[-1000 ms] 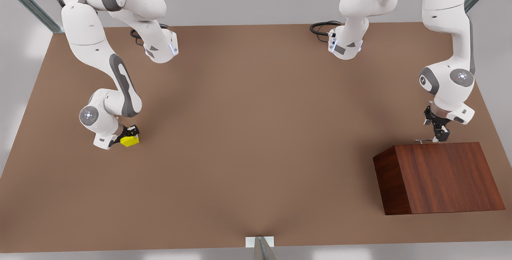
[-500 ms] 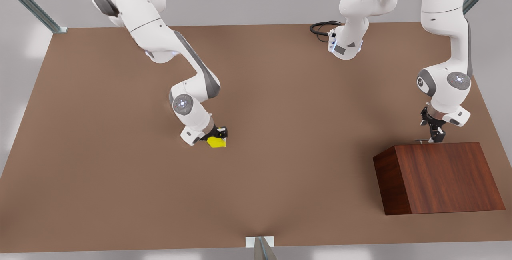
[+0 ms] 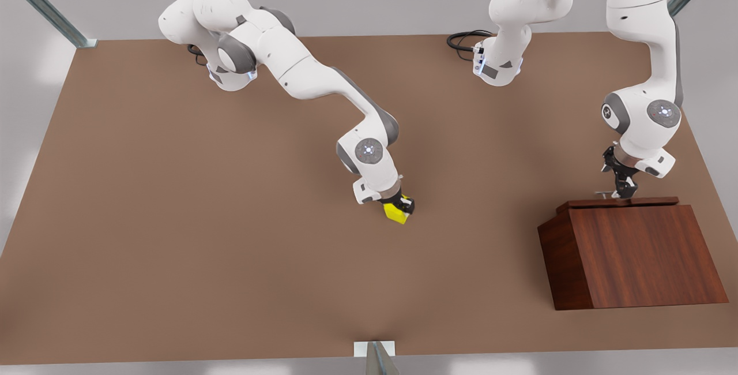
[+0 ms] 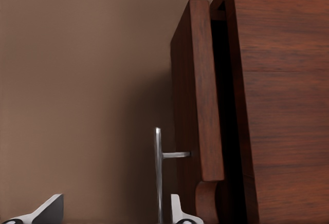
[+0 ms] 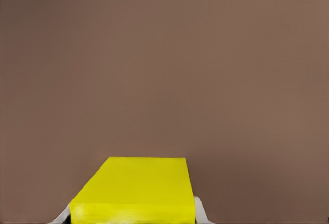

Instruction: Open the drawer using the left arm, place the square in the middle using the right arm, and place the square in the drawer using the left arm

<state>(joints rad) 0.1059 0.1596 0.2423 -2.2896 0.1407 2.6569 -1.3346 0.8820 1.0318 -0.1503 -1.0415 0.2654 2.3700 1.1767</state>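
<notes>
The right gripper (image 3: 402, 209) is clenching the yellow cube (image 3: 396, 212) over the desk (image 3: 173, 219) middle, well apart from the cabinet (image 3: 634, 257), where the left gripper (image 3: 621, 190) has a finger hooked behind the slightly open drawer's (image 3: 617, 203) handle (image 4: 158, 172).

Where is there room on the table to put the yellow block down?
Bare tabletop lies all around the right gripper holding the square, out to the front view's left edge. It is crowded by the cabinet, where the left gripper pulls the drawer.
</notes>
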